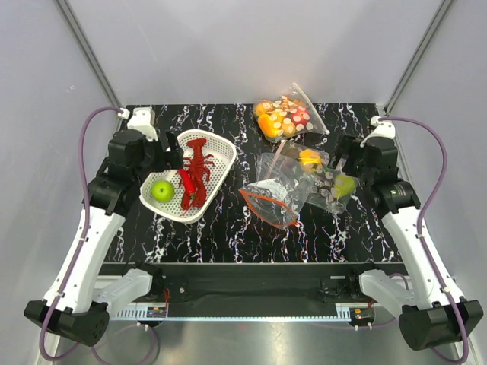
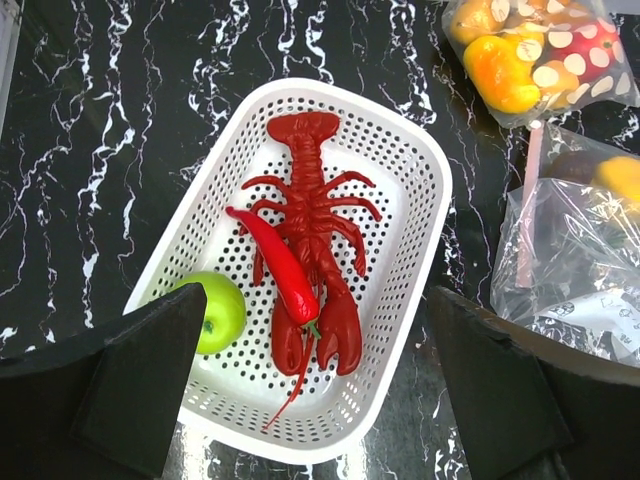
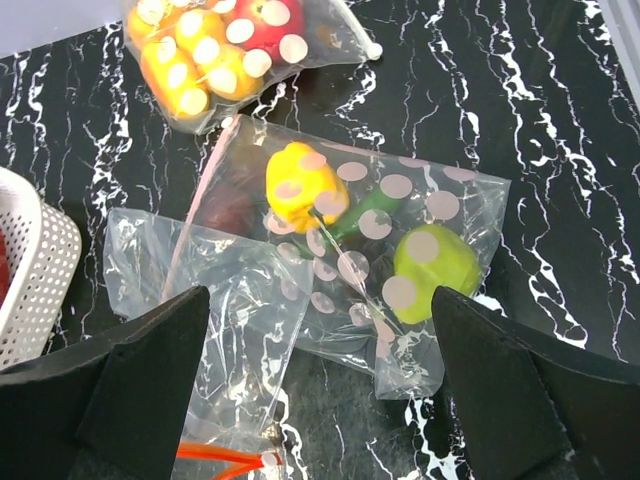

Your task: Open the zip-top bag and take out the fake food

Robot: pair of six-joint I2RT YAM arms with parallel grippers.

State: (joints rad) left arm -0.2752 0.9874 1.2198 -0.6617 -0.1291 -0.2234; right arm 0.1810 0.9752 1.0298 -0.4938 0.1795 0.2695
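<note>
The clear zip-top bag (image 1: 275, 195) with an orange-red zip strip lies empty and crumpled at mid-table; it also shows in the right wrist view (image 3: 215, 330). The red lobster (image 2: 315, 250), the red chili pepper (image 2: 280, 265) lying on it and the green apple (image 2: 215, 312) sit in a white perforated basket (image 2: 420, 215); the basket also shows in the top view (image 1: 222, 156). My left gripper (image 2: 315, 400) is open and empty above the basket's left side. My right gripper (image 3: 320, 385) is open and empty above the bags.
One polka-dotted bag (image 1: 285, 115) of orange and red fruit lies at the back. A second polka-dotted bag (image 3: 400, 250) with yellow and yellow-green fruit lies under my right gripper, partly overlapped by the zip-top bag. Grey walls surround the black marbled table (image 1: 228, 228).
</note>
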